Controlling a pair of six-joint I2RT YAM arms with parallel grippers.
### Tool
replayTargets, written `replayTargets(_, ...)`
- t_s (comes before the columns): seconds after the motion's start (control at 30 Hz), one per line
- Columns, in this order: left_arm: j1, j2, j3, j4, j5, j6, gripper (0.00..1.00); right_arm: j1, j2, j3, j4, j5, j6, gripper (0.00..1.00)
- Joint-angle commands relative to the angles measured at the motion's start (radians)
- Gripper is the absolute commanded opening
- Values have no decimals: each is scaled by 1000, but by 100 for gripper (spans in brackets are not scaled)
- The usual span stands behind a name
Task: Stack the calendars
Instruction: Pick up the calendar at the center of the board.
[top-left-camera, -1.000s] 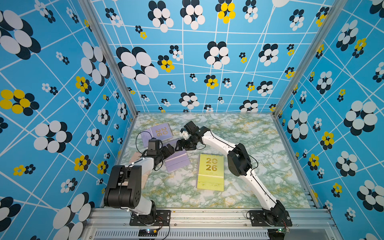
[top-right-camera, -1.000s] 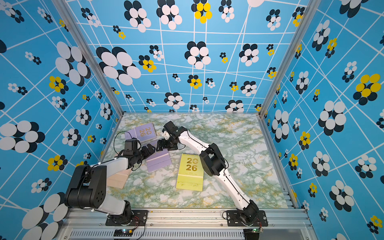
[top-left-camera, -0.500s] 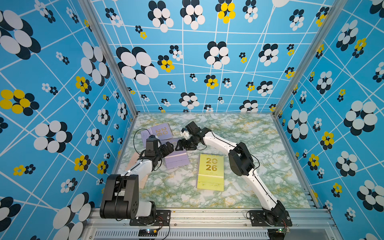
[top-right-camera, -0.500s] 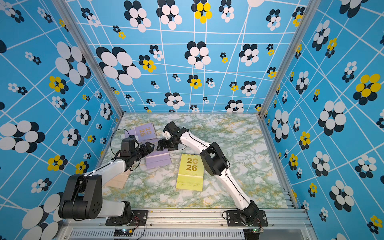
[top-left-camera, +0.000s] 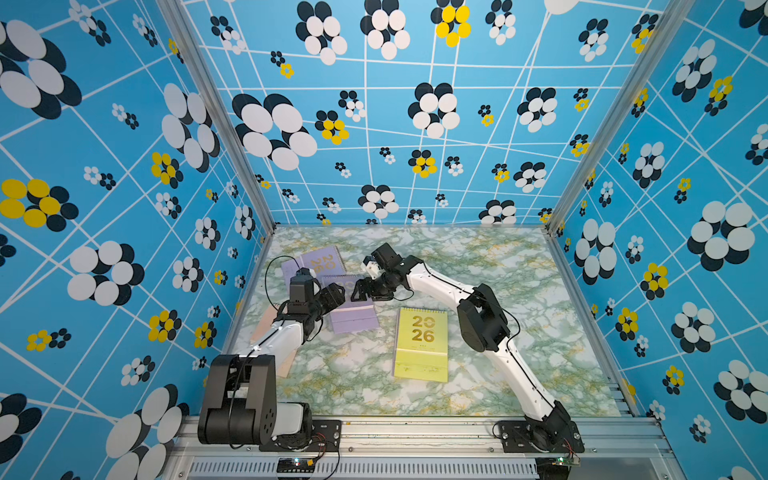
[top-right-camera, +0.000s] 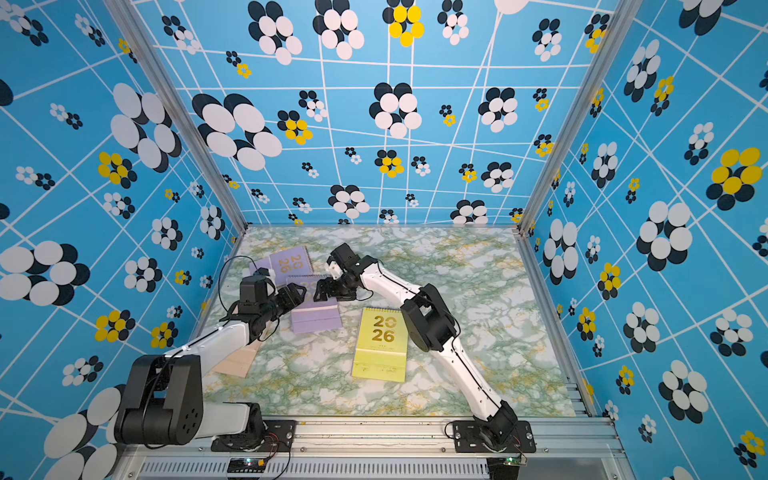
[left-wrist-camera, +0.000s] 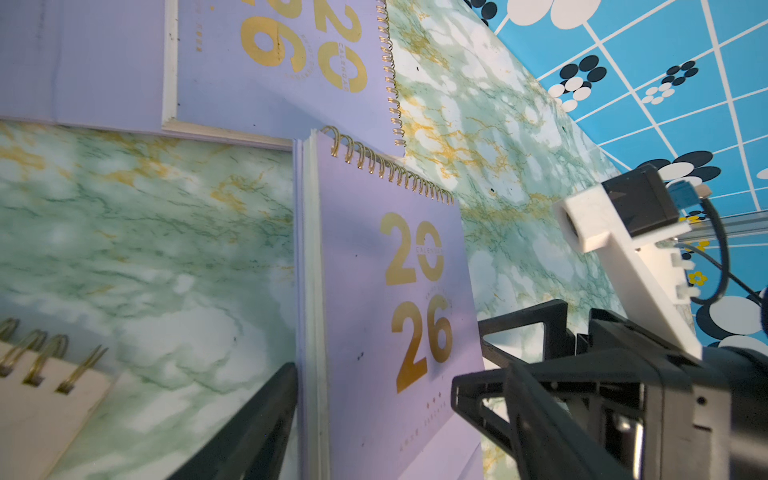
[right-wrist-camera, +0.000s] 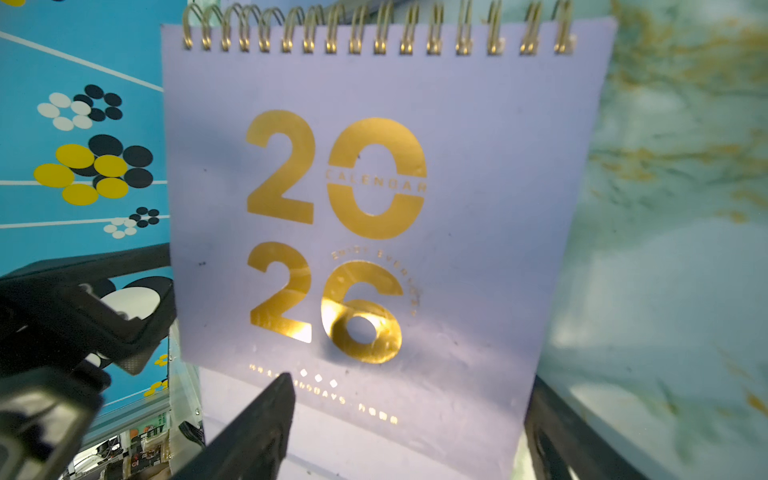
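The left tool and the right tool meet almost tip to tip over a lavender calendar. In both top views this is toward 9 o'clock from the surface's middle.

In the left wrist view, one left finger lies along the calendar's page edge. The left tool's jaws are apart, not clamped on the calendar.

The right tool's jaws stand apart. In the right wrist view, one finger sits in front of the gold "2026" cover, and the other lies just past the cover's side edge.

The calendar's gold spiral end points toward 12 o'clock.

- **11 o'clock from the tools:** a second lavender calendar lies flat. The first calendar's spiral corner seems to overlap it, though the angle makes that hard to judge.
- **8 o'clock from the tools:** a peach calendar lies mostly under the left arm.
- **Between 4 and 5 o'clock from the tools, well apart:** a yellow-green calendar lies flat on the marbled surface, with its spiral toward 12 o'clock.
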Motion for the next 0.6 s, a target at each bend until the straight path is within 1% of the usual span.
replayTargets(0.0, -15, -4, -14, 40, 145, 11, 75, 14, -18, -29, 7, -50, -13, 85)
replayTargets(0.17, -14, 2, -7, 35, 191, 36, 68, 2, -22, -30, 7, -66, -29, 85)
replayTargets(0.3, -13, 5, -7, 38, 212, 44, 66, -13, -22, -33, 9, -84, -39, 84)
replayTargets(0.43, -12, 15, -5, 40, 219, 45, 63, -22, -20, -36, 4, -88, -48, 84)
replayTargets(0.57, -12, 20, -4, 38, 216, 43, 56, -23, -27, -42, -2, -78, -63, 84)
